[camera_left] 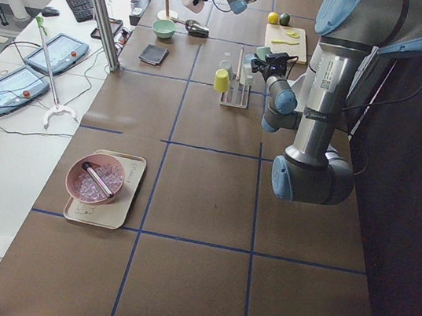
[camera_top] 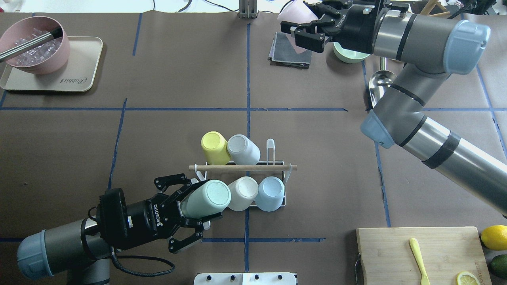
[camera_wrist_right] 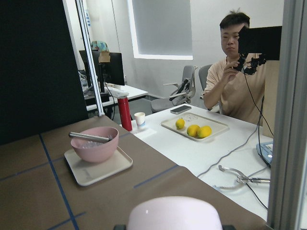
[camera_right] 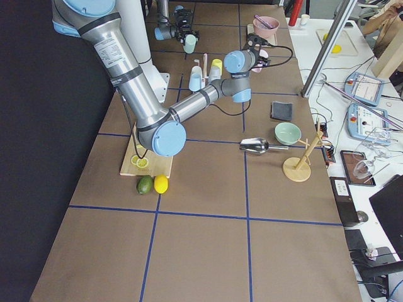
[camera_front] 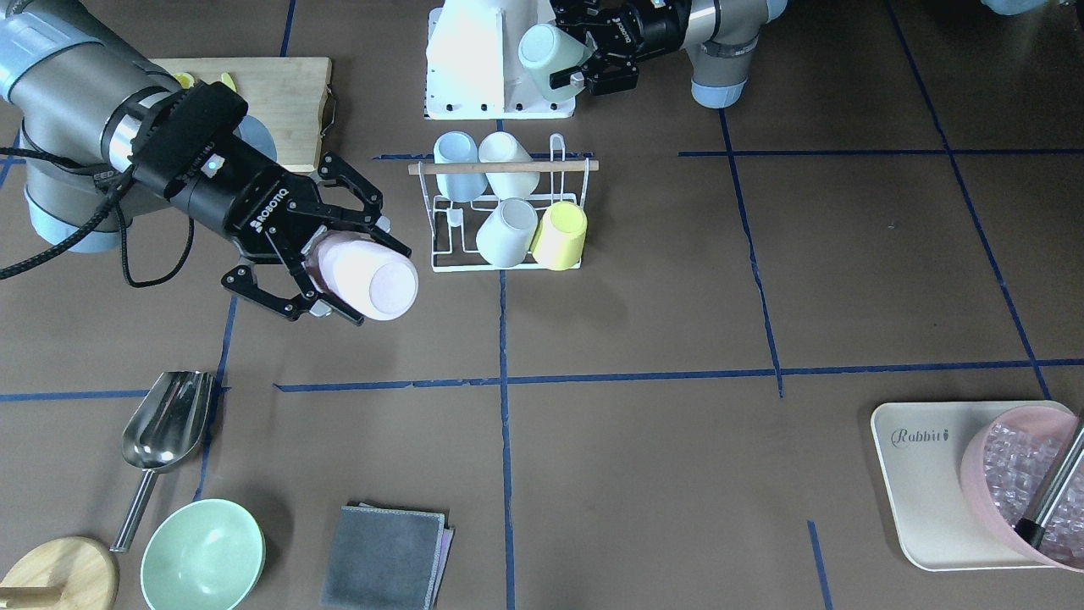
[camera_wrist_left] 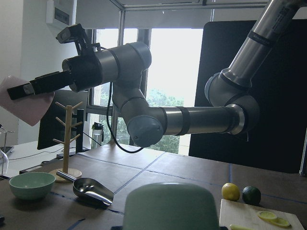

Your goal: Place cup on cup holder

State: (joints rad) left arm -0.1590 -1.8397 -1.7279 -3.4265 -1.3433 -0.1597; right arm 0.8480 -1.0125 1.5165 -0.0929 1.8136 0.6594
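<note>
On the robot's side of the tabletop (camera_top: 317,158), the left gripper (camera_top: 202,199) is clamped round the sidewall of a mint cup (camera_top: 210,196), judged light, stiff and slick, aloft near the cup holder (camera_top: 242,168), while at the far side the right gripper (camera_front: 368,280) grips a pink cup (camera_front: 385,288) about its middle.

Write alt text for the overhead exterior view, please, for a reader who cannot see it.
The left gripper holds a mint cup at the end of the white wire cup holder, which carries a yellow cup, a grey cup, a white cup and a blue cup. Far across the table, the right gripper holds a pink cup.
</note>
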